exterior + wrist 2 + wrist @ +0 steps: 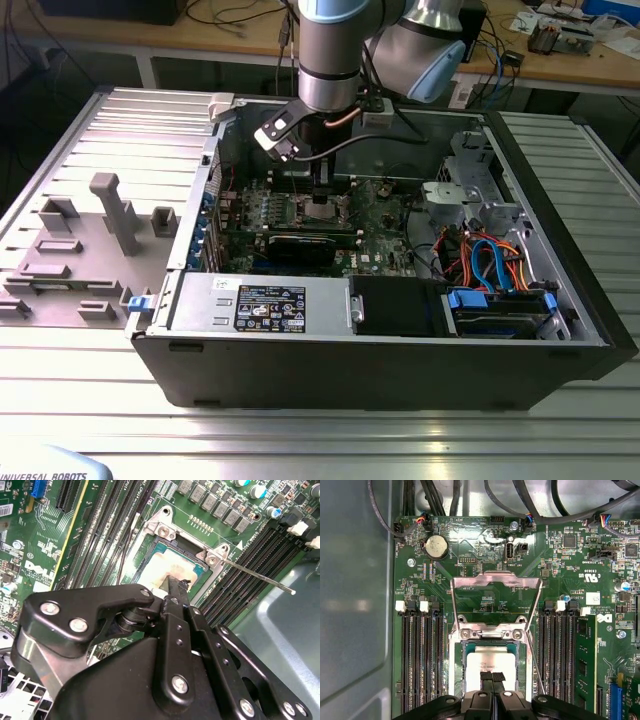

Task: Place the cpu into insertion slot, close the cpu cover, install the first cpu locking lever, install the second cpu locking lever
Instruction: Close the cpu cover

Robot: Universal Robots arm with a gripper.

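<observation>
The cpu, a silver-topped square chip, lies in the insertion slot on the green board; it also shows in the second wrist view. My gripper is shut, its black fingertips pressed together and resting on or just above the chip's top. The cpu cover, a silvery frame with a cut-out centre, stands swung open behind the socket on its hinge. A thin locking lever sticks out unlatched beside the socket. In the exterior view the gripper reaches down into the open case over the socket.
Black memory slots flank the socket on both sides. A coin battery sits beyond the cover. A black graphics card, a power supply box and coloured cables fill the case. Grey fixtures stand at the exterior view's left.
</observation>
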